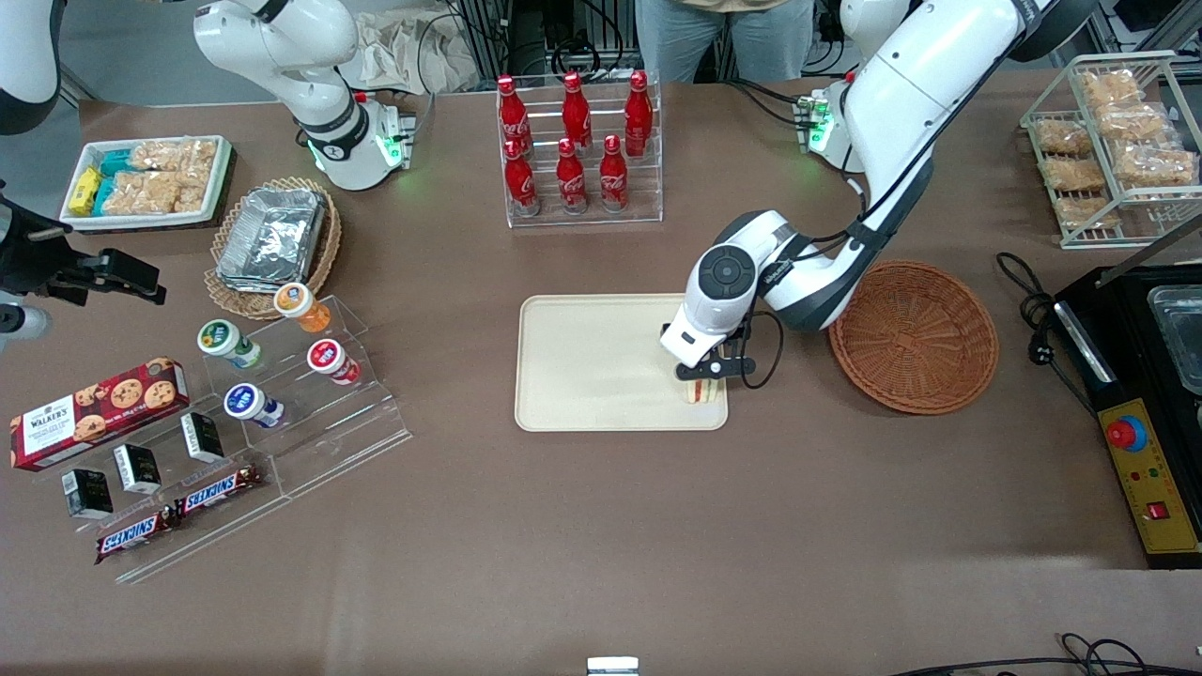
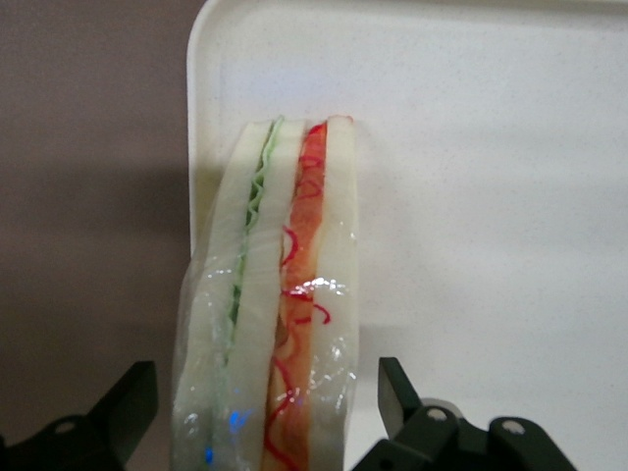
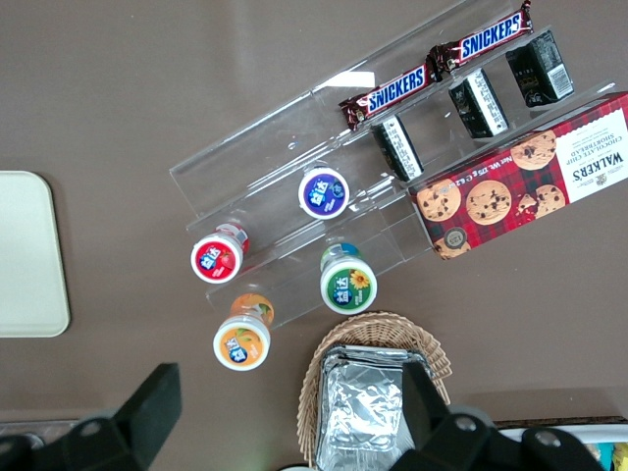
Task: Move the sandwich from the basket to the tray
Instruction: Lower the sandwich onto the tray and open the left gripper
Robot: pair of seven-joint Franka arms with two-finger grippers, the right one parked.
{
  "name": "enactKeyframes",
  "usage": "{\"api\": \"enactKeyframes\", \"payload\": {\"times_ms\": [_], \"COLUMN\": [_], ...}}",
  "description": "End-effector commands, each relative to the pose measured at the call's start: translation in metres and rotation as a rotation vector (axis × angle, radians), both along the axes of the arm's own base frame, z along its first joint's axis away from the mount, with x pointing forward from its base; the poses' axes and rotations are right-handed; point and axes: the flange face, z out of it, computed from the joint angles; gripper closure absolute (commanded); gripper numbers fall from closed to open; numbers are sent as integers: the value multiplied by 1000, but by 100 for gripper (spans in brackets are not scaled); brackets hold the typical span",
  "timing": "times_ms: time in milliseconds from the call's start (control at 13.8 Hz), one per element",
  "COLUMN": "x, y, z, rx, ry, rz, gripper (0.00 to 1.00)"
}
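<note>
The sandwich point(image 1: 704, 393) stands on edge on the beige tray point(image 1: 601, 361), at the tray corner nearest the front camera and the basket. In the left wrist view the sandwich point(image 2: 280, 294) is wrapped in clear film, with green and red filling lines, on the tray point(image 2: 471, 147). My left gripper point(image 1: 706, 376) is right above it. The gripper point(image 2: 265, 407) is open, its fingers point(image 2: 397, 392) straddling the sandwich with a small gap on each side. The reddish-brown basket point(image 1: 916, 336) stands beside the tray toward the working arm's end and has nothing in it.
A rack of red cola bottles point(image 1: 575, 141) stands farther from the front camera than the tray. A black appliance point(image 1: 1141, 413) and a wire rack of snacks point(image 1: 1113, 141) stand toward the working arm's end. Acrylic steps with cups and bars point(image 1: 254, 404) and a foil-container basket point(image 1: 272, 235) lie toward the parked arm's end.
</note>
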Motion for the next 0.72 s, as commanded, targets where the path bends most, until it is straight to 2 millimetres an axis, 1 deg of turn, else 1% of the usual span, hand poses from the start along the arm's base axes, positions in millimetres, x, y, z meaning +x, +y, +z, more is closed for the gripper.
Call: {"api": "enactKeyframes", "payload": {"times_ms": [0,72,145,217,290,435,507,580,652], "x": [10,10,13,24,41,77,91,106,122], "y": [-1,-2,-2,1,3,3,9,22,43], "z": [9,13,30,59,86,150,178,205,226], "rx": [0,4,14,41,59,24,22,13,7], "ry": [-27,-31,-41,-57,-59,-31,-40,-54,-66], "rz": [10,15,25,36,61,137,162,197,237], "gripper": [0,0,0,0,0,1,1,1,1]}}
